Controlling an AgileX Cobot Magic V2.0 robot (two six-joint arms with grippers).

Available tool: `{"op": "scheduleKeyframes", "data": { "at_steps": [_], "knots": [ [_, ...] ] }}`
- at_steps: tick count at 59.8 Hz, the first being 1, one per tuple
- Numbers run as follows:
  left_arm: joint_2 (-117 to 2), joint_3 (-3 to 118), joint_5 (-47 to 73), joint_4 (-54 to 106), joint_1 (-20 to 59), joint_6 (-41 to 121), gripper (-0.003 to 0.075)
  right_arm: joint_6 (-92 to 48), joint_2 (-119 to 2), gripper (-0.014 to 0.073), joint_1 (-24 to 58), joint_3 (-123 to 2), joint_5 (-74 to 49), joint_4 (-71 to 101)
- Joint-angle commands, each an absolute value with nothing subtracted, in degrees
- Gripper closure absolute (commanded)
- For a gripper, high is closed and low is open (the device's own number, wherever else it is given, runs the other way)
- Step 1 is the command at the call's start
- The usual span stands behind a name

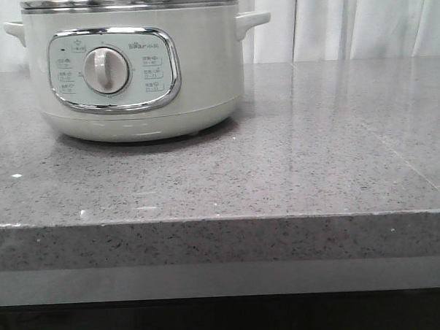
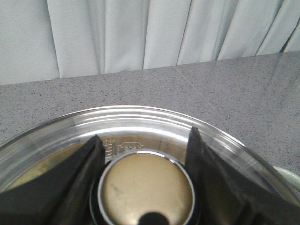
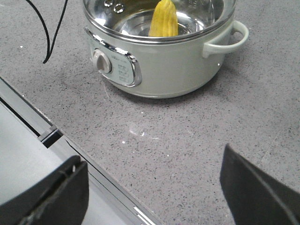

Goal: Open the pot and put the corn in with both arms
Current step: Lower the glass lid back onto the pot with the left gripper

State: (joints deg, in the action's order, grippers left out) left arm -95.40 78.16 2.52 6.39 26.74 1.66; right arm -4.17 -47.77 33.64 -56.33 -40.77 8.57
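One pot (image 1: 135,66) stands on the grey counter (image 1: 315,168), with one corn (image 3: 163,19) leaning upright inside it. The left gripper (image 2: 143,161) is open around the lid's (image 2: 140,124) knob (image 2: 146,187). The right gripper (image 3: 154,187) hangs spread and empty over the counter, well clear of the pot.

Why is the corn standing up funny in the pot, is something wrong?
Nothing looks spilled or broken. The corn just leans inside the covered pot instead of lying flat. The glass lid is on, with the left gripper around its knob.
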Motion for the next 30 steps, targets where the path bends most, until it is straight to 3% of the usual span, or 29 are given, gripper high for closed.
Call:
{"op": "scheduleKeyframes", "data": {
  "at_steps": [1, 8, 20, 30],
  "knots": [
    [-92.91, 80.77, -4.44, 6.54, 27.09, 1.36, 0.0264, -4.53, -47.23, 0.0001, 33.43, -57.88, -37.09, 8.52],
    [-91.83, 80.77, -3.78, 5.95, 27.09, 1.36, 0.0168, -4.53, -47.23, 0.0001, 33.43, -57.88, -37.09, 8.52],
    [-84.88, 80.77, 1.73, 4.99, 27.09, 1.36, 0.0164, -4.53, -47.23, 0.0001, 33.43, -57.88, -37.04, 8.52],
    [-75.65, 80.77, 13.64, 4.02, 27.09, 1.36, 0.0165, -4.53, -47.23, 0.0001, 33.43, -57.88, -37.05, 8.09]
  ]
}}
